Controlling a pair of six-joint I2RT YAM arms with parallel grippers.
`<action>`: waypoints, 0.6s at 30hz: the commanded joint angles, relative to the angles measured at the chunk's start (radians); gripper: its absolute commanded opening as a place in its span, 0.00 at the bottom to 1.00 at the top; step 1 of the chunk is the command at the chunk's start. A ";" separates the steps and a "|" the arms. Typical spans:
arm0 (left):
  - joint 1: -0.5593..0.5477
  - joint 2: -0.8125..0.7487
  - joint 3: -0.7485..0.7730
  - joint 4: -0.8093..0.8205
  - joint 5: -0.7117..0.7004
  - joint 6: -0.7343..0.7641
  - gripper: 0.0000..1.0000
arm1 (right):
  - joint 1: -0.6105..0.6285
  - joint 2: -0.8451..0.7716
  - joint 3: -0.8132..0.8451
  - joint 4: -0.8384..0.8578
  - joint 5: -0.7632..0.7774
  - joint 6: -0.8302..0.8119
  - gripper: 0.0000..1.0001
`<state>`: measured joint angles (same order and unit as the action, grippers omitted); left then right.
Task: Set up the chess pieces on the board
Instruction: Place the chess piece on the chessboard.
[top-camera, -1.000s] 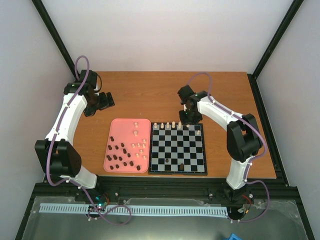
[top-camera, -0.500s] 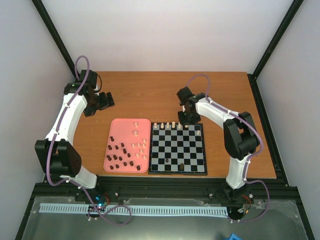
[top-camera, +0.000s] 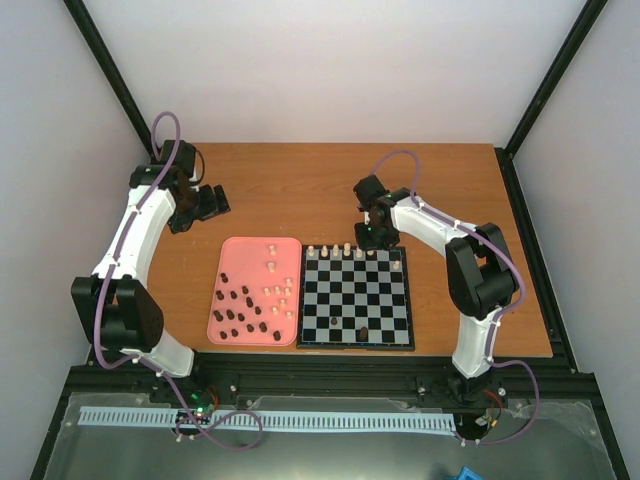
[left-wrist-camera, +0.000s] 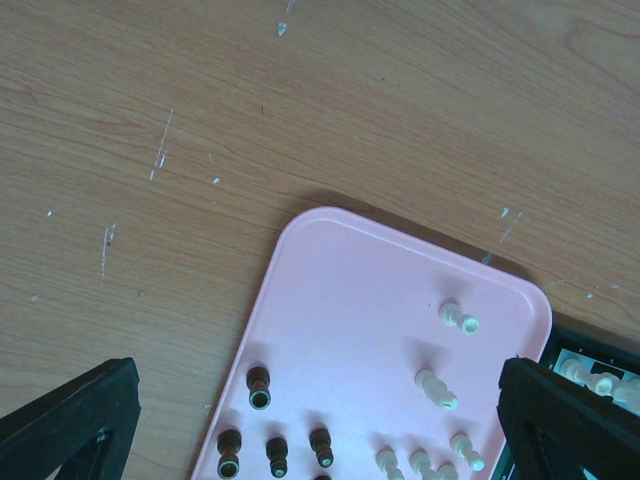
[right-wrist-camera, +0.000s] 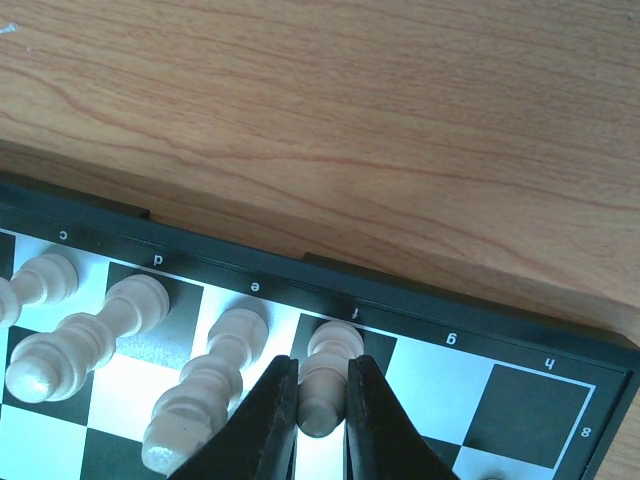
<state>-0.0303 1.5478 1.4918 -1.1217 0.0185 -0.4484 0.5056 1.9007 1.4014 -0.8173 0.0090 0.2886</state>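
Note:
The board (top-camera: 408, 300) lies at the table's middle right, with several cream pieces (top-camera: 347, 248) along its far row and two dark pieces (top-camera: 333, 320) near its front. My right gripper (top-camera: 376, 238) is at the far row. In the right wrist view the gripper (right-wrist-camera: 322, 365) is shut on a cream piece (right-wrist-camera: 332, 348) that stands upright on the dark f square, beside cream pieces (right-wrist-camera: 210, 385) on c, d and e. My left gripper (top-camera: 205, 205) is open and empty, above the table beyond the tray's far left corner (left-wrist-camera: 318, 415).
A pink tray (top-camera: 240, 262) left of the board holds several dark pieces (top-camera: 240, 310) and cream pieces (top-camera: 283, 295); it also shows in the left wrist view (left-wrist-camera: 340, 290) with dark (left-wrist-camera: 259, 385) and cream pieces (left-wrist-camera: 455, 318). Black frame posts stand at the table's back corners.
My right gripper has shifted slightly left along the board's far row. The left arm has not moved.

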 joint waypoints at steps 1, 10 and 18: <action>0.006 0.009 0.018 0.011 0.000 0.017 1.00 | 0.002 0.010 -0.021 0.001 -0.010 0.014 0.03; 0.006 0.007 0.013 0.013 -0.004 0.017 1.00 | 0.002 -0.025 -0.069 -0.001 -0.010 0.021 0.03; 0.007 0.013 0.013 0.014 -0.001 0.016 1.00 | 0.004 -0.038 -0.075 -0.003 -0.009 0.025 0.03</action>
<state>-0.0303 1.5532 1.4918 -1.1217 0.0185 -0.4484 0.5056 1.8721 1.3540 -0.7807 0.0036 0.3016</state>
